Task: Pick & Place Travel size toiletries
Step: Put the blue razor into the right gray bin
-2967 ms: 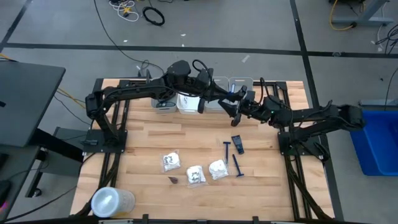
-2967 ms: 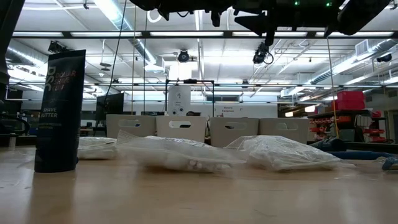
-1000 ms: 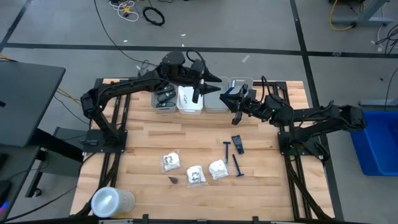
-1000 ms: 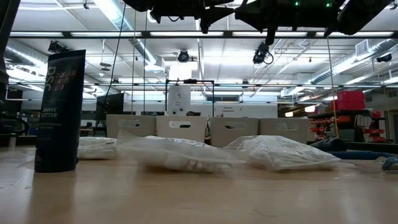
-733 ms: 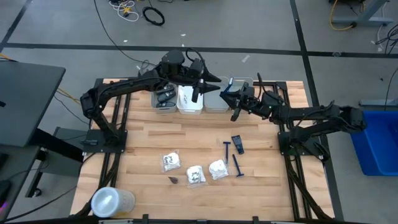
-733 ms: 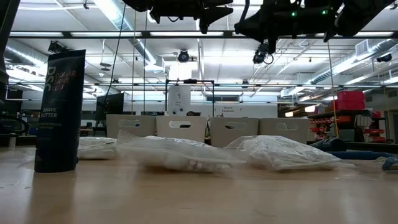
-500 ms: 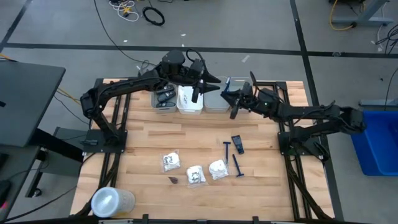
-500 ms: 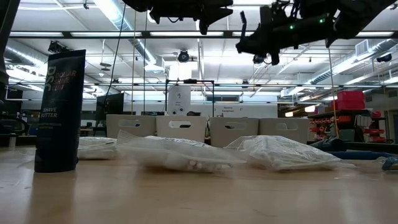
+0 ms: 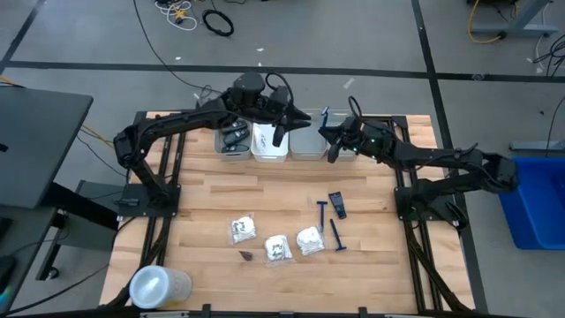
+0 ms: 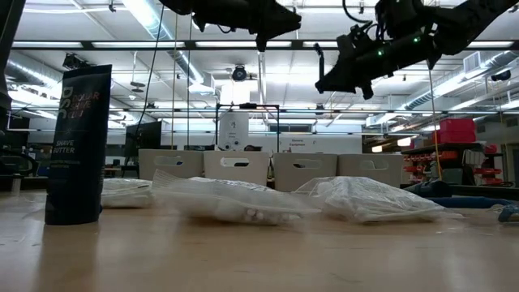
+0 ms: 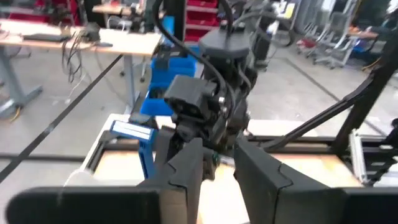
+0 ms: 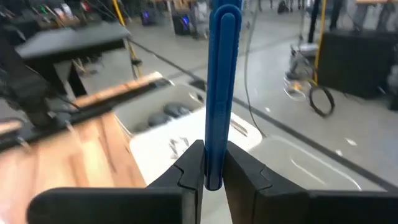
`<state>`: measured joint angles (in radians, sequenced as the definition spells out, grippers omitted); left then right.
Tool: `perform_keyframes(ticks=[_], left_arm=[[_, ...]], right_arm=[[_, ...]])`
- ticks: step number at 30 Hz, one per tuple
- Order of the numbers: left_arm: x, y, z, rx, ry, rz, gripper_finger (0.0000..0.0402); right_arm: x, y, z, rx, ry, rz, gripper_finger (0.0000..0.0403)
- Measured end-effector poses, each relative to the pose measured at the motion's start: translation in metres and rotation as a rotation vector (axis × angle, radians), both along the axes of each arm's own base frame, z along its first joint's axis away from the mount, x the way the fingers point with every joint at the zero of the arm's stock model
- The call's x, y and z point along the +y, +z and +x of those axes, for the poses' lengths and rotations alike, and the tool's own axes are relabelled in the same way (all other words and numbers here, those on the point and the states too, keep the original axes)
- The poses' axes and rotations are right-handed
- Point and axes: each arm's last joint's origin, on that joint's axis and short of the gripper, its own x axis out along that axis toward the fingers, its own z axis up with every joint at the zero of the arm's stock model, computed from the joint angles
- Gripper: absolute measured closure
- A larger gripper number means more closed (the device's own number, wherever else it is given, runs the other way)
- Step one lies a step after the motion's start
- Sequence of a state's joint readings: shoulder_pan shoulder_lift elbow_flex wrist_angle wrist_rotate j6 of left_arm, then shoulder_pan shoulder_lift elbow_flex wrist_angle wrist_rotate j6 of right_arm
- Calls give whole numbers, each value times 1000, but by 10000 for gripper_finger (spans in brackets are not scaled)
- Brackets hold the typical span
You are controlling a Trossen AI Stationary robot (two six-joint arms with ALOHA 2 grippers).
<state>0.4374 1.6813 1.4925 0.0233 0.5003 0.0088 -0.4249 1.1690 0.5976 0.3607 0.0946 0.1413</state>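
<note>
Razor, thin, blue, was gripped upright by right gripper above the bins; left gripper was held narrowly parted, empty.

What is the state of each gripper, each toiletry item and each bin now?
Right gripper: shut on blue razor, raised over the bins.
Left gripper: open, empty, above bin right of white bin.
Grey bin: holds dark cases.
Two razors: lying on table.
Dark case: lying beside them.
Three white packets: lying on table.
</note>
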Motion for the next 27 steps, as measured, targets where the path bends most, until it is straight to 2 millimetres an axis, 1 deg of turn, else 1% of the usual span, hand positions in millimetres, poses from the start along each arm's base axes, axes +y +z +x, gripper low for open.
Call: perform_keyframes(ticks=[4,9,15,18,21,24,27], left_arm=[[2,-6,-2,58,49,-2,332],[4,-11,-3,119,131,57,362],[5,-14,-4,155,168,65,392],[5,-14,-4,155,173,67,396],[5,-14,-4,156,176,67,391],[6,-14,-4,157,189,71,382],[6,-14,-4,158,197,72,383]], right_arm=[[-7,-8,-6,76,-36,36,352],[-16,-15,-13,146,-81,73,353],[-23,-24,-23,245,-164,112,352],[-26,-31,-28,314,-205,140,353],[-27,-36,-34,371,-221,172,352],[-29,-39,-38,407,-233,194,352],[-30,-41,-40,426,-246,207,353]])
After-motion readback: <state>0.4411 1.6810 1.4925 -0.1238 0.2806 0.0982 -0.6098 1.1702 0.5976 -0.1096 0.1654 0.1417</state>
